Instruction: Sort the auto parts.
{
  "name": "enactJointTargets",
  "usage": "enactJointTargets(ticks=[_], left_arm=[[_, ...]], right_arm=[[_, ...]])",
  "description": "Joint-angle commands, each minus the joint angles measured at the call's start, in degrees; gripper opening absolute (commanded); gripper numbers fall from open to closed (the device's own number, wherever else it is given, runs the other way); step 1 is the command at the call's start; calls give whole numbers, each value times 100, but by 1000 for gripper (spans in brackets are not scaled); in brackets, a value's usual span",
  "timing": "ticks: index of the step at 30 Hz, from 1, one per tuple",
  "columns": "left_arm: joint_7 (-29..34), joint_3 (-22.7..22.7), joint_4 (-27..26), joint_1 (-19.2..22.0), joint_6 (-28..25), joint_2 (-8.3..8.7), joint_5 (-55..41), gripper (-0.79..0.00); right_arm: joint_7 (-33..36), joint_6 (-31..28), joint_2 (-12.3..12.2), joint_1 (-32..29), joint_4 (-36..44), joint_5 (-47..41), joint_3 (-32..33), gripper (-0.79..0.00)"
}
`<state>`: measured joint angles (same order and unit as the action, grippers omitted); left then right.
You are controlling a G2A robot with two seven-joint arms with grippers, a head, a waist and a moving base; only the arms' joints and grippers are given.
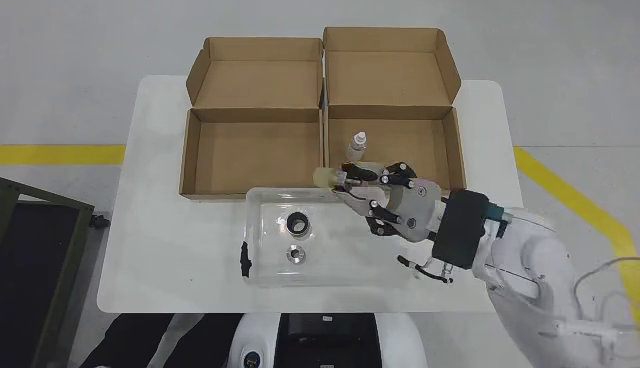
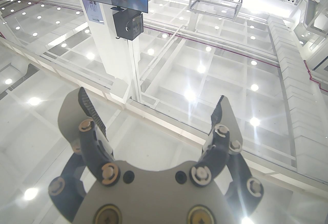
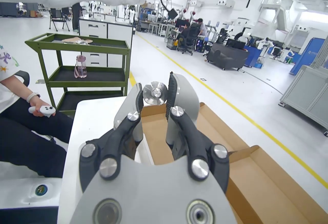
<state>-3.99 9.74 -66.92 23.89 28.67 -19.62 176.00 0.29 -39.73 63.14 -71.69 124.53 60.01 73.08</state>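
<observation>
My right gripper hangs over the front wall between the two open cardboard boxes, just past the clear plastic bin. It is shut on a small round silver metal part, pinched between the fingers of the right gripper. The part sticks out beyond the fingertips. In the bin lie a black ring and a metal ring. A small white part rests in the right box. My left gripper points up at the ceiling, open and holding nothing.
The left box stands beside the right one at the back of the white table. A green cart stands off the table's left side. Bare tabletop lies left of the bin.
</observation>
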Motion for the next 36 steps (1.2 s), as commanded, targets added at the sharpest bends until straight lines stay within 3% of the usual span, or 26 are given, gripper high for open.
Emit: enactJointTargets(ticks=[1,24,30,36], left_arm=[[0,0,0,0,0,0,0,0],[0,0,0,0,0,0,0,0],[0,0,0,0,0,0,0,0],[0,0,0,0,0,0,0,0]], right_arm=[[-127,48,6,16,17,-70,48,-785],[-847,-99,59,96,-123,-364,152,-785],[-497,-328,39,154,-340,-261,162,-785],[278,-638,8,407,-729,-293,69,-785]])
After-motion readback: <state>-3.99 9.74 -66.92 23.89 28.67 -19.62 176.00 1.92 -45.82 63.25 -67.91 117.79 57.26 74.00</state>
